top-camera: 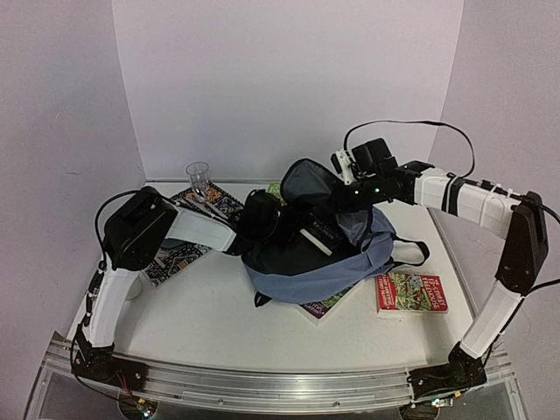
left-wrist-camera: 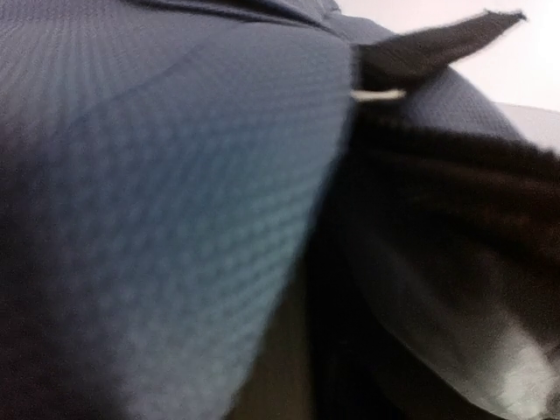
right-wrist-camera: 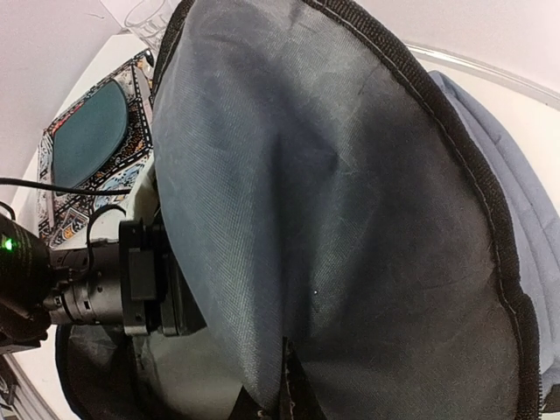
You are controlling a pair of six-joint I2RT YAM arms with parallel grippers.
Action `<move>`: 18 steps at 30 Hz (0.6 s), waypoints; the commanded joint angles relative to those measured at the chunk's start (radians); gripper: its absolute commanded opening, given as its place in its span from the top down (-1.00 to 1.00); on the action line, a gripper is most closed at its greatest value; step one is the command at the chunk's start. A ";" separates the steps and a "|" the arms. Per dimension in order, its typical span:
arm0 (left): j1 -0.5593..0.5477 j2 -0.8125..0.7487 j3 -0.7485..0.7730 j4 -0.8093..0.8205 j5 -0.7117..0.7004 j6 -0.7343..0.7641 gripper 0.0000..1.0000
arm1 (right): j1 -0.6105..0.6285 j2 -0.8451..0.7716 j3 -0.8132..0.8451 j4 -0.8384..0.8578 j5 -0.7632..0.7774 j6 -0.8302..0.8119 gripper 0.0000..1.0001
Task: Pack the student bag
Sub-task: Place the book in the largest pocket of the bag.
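At mid-table, flap point(top-camera: 306, 181) of student bag point(top-camera: 337, 269) between closed right fingers point(top-camera: 344, 184); left fingers point(top-camera: 260, 215) against its side, opening untellable.

1. Backpack point(top-camera: 337, 271) sits in the middle of the table point(top-camera: 210, 319), its flap standing up at the back.
2. One book point(top-camera: 325, 307) pokes out from under its front edge.
3. A second book point(top-camera: 411, 291) lies just to its right.
4. A patterned placemat lies on the left, partly under the left arm.
5. A glass point(top-camera: 199, 175) stands at its far end.

A red book point(top-camera: 410, 292) lies right, a glass point(top-camera: 199, 174) far left
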 commanded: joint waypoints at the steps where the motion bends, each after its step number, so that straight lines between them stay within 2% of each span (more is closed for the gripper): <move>1: -0.011 -0.108 0.027 -0.095 -0.067 0.159 -0.06 | 0.014 -0.046 0.011 0.046 0.049 -0.041 1.00; 5: -0.011 -0.181 0.030 -0.208 -0.118 0.274 -0.32 | 0.006 -0.038 0.011 0.031 0.121 -0.063 1.00; 11: -0.018 -0.291 0.053 -0.393 -0.181 0.428 -0.59 | -0.021 -0.004 0.041 0.030 0.220 -0.089 1.00; 15: -0.021 -0.381 0.027 -0.465 -0.197 0.490 -0.71 | -0.041 0.017 0.065 0.027 0.284 -0.128 1.00; 18: -0.021 -0.460 -0.028 -0.524 -0.210 0.525 -0.72 | -0.060 0.018 0.063 0.026 0.314 -0.152 1.00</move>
